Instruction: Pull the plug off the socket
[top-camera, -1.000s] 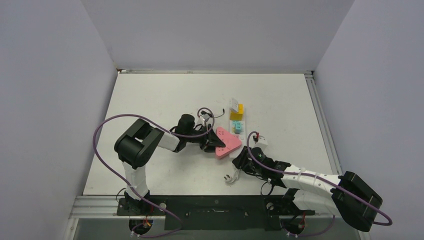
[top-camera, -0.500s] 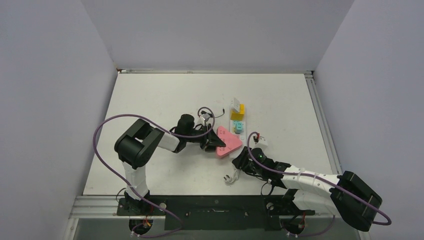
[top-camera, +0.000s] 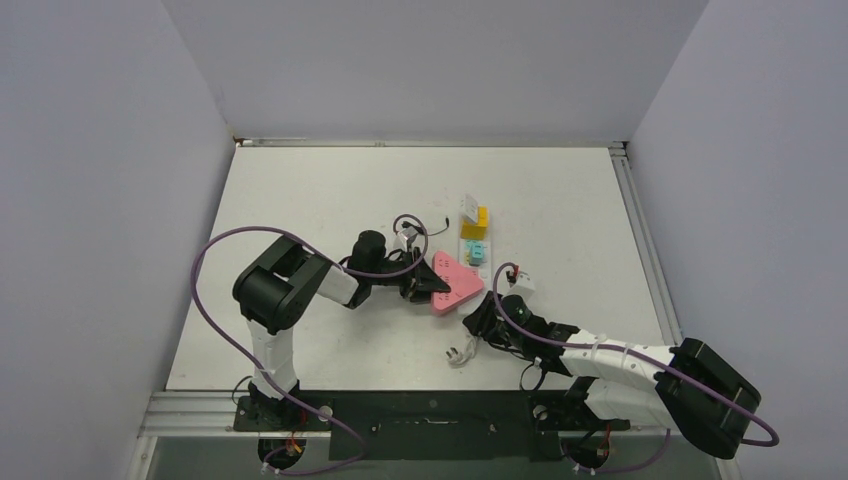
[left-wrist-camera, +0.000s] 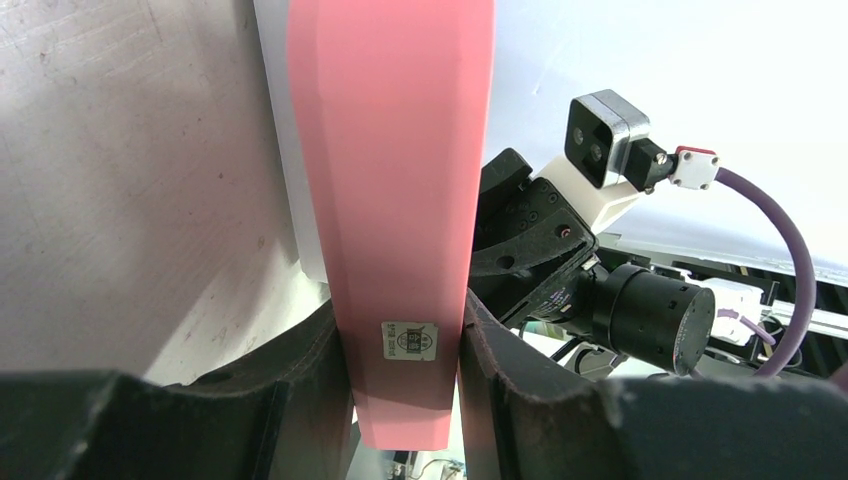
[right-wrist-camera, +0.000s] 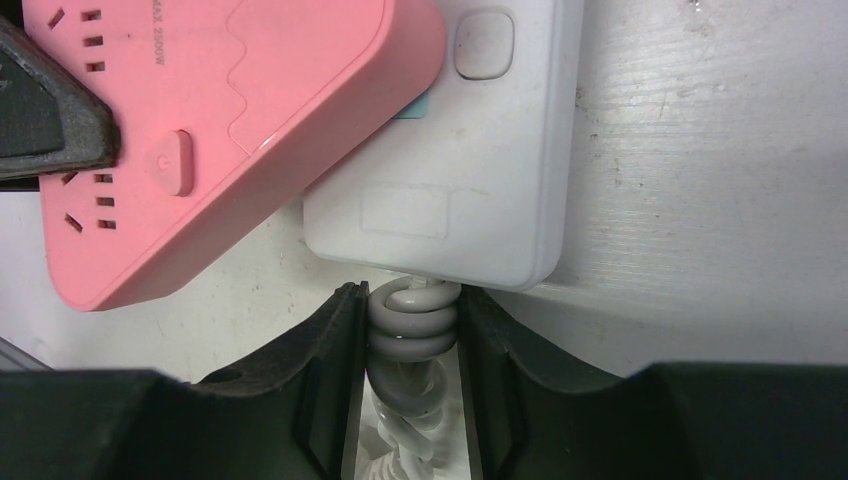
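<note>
White table (top-camera: 330, 200), scuffed & smudged up close, w/ a metal rail along the far and right edges. Plain pale grey-lilac walls (top-camera: 420, 60) close it in on three sides.

The power strip (top-camera: 472, 243) lies near the table's middle, a bit right of centre, running front to back. It has a long white body w/ coloured outlets in a row: yellow toward the far end, teal nearer. The near end has a rounded square button (right-wrist-camera: 484, 44) and a short white cord (right-wrist-camera: 412, 325), coiled tight where it exits. The cord's loose end (top-camera: 457, 355) lies on the table just in front.

The pink plug (top-camera: 452, 286) is a flat triangular block w/ rounded corners. It has its own socket holes and a pink button on the top face, plus a small label on one edge. It sits over the strip's near part, skewed off to the left, covering a teal outlet of which only a sliver shows. Pins are hidden, so can't tell how deep it's seated.

Left gripper (left-wrist-camera: 397, 350): closed down on the plug, pads (left-wrist-camera: 310, 350) pressed to opposite sides, gap no wider than the block.

Right gripper (right-wrist-camera: 412, 350): fingers nearly together, pinching the cord right at the strip's end, tips just short of the white body.

Both arms reach in low, the left one from the left, the right one from front-right. The grippers are near each other but apart.
</note>
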